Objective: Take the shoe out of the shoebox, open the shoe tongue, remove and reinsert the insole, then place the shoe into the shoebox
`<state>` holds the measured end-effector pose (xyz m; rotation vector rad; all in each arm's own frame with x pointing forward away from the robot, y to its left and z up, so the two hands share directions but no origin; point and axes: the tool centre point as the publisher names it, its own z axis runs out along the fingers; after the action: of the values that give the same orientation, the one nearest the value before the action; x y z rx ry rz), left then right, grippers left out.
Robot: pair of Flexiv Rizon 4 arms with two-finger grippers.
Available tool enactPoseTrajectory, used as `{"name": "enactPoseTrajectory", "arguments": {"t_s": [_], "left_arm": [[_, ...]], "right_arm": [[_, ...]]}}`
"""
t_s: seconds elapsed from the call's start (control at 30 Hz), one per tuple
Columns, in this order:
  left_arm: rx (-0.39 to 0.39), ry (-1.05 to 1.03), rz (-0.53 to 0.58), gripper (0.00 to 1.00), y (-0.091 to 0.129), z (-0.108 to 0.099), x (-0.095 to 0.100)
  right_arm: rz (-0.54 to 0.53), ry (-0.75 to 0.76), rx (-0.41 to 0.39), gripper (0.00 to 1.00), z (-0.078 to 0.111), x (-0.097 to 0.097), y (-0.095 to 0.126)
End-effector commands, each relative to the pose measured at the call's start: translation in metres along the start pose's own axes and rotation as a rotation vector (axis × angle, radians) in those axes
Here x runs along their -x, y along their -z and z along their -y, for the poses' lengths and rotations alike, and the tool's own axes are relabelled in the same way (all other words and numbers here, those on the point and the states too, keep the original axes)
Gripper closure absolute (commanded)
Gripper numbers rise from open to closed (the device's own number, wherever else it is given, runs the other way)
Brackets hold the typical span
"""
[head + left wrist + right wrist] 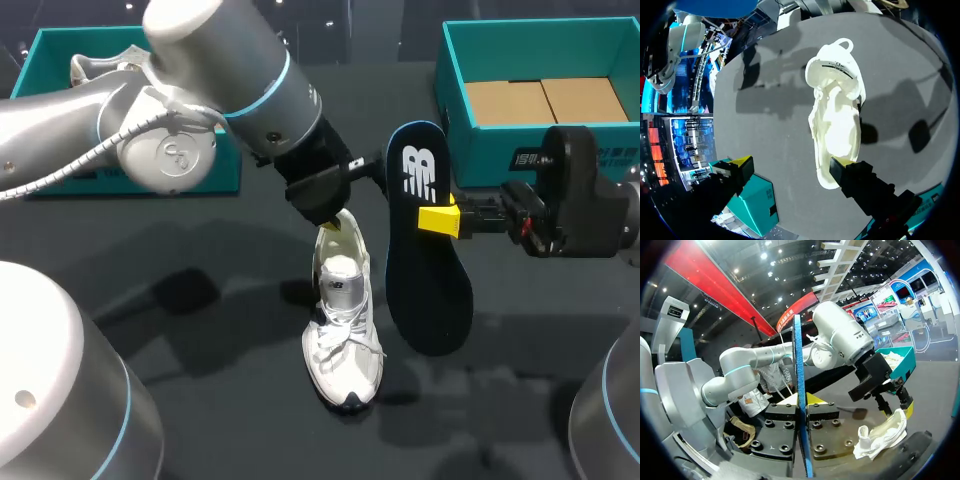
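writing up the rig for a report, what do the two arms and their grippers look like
The left arm and right arm are silver-grey, with thick rounded links and light blue joint rings. A white braided cable runs along the left arm. The left gripper and right gripper are black and blocky with bright yellow fingertips; small red parts show behind the right one.

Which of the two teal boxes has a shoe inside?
The left box, behind the left arm: a white shoe lies in it. The right box holds only brown cardboard.
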<state>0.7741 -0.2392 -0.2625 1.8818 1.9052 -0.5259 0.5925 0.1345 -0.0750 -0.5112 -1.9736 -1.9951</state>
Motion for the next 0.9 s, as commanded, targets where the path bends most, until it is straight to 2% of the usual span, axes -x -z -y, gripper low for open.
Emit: {"name": "enactPoseTrajectory", "arguments": {"t_s": [0.03,0.23,0.33,0.73,0.87,0.9], "left_arm": [[0.021,-0.013,0.165,0.00,0.026,0.006,-0.011],[0.030,-0.009,0.282,0.00,0.045,0.001,0.002],[-0.011,-0.009,0.346,0.00,0.046,-0.005,0.012],[-0.011,-0.009,0.346,0.00,0.046,-0.005,0.012],[-0.028,0.013,0.431,0.00,0.041,-0.006,0.011],[-0.026,0.022,0.451,0.00,0.042,-0.006,0.011]], "right_arm": [[0.002,-0.001,-0.001,1.00,0.001,0.000,-0.001],[0.002,-0.001,-0.001,1.00,0.001,0.000,-0.001],[0.002,-0.001,-0.001,1.00,0.001,0.000,-0.001],[0.002,-0.001,-0.001,1.00,0.001,0.000,-0.001],[0.002,-0.001,-0.001,1.00,0.001,0.000,-0.001],[-0.003,-0.031,-0.013,1.00,-0.001,0.006,0.001]]}}
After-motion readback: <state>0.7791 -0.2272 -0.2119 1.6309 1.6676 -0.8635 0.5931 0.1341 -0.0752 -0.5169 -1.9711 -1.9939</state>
